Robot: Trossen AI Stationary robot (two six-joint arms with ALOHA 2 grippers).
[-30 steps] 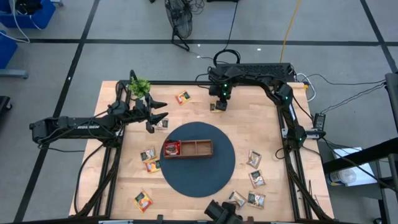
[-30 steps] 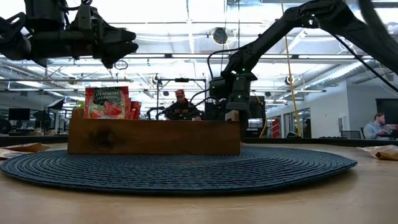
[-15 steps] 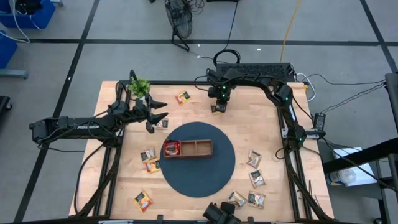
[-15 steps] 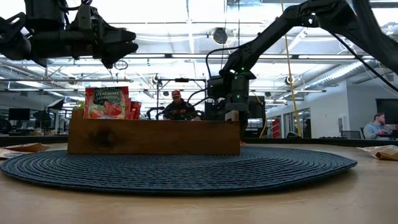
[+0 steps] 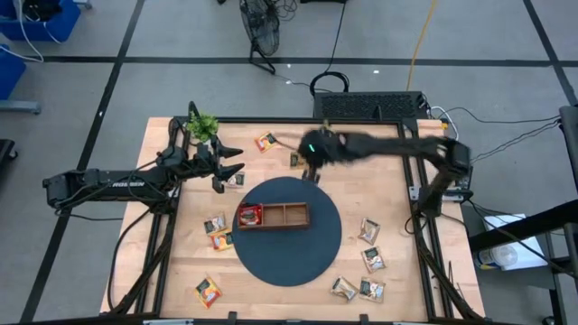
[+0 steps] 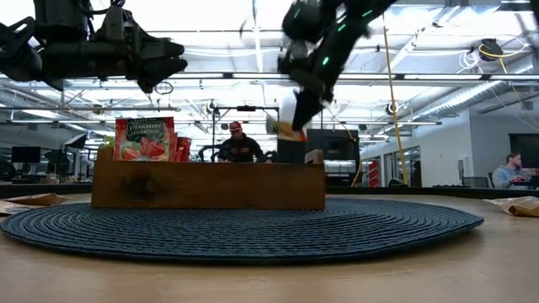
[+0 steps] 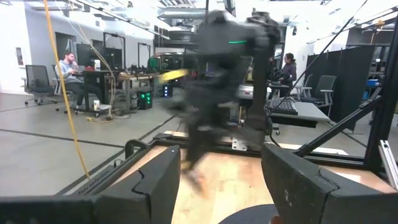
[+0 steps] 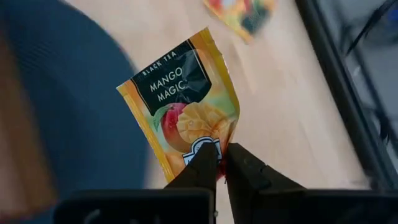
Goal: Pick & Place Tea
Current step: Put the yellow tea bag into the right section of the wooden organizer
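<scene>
The right end effector (image 8: 219, 163) is closed on the lower edge of an orange sachet (image 8: 185, 102) printed "Black Tea Mango Magic", its two dark fingers (image 8: 198, 168) pinching the packet so that it hangs free of the counter (image 5: 379, 181). From above, the right arm stretches across the far part of the counter, with the end effector (image 5: 307, 155) just beyond the far rim of the round dark mat (image 5: 321, 253). In the low view the sachet (image 6: 290, 130) is lifted above the level of the wooden tray (image 6: 210, 185).

The left end effector (image 5: 230, 164) hovers above the counter near the small potted plant (image 5: 202, 125), a little to the left of the mat. Its fingers (image 7: 143, 186) stand partly apart and hold nothing.

The wooden tray (image 5: 293, 216) sits toward the far left side of the mat. Its leftmost compartment holds red sachets (image 5: 249, 215) standing on edge, the front one (image 6: 141, 140) showing a strawberry label; the other two compartments look bare.

Loose sachets lie flat on the counter: one (image 5: 265, 141) near the far edge, one (image 5: 234, 180) under the left end effector, two (image 5: 215, 225) at the mat's left side, one (image 5: 208, 292) at the near left corner, and four (image 5: 369, 230) to the right of the mat, toward the near edge.

People sit at desks in the room behind the counter.
</scene>
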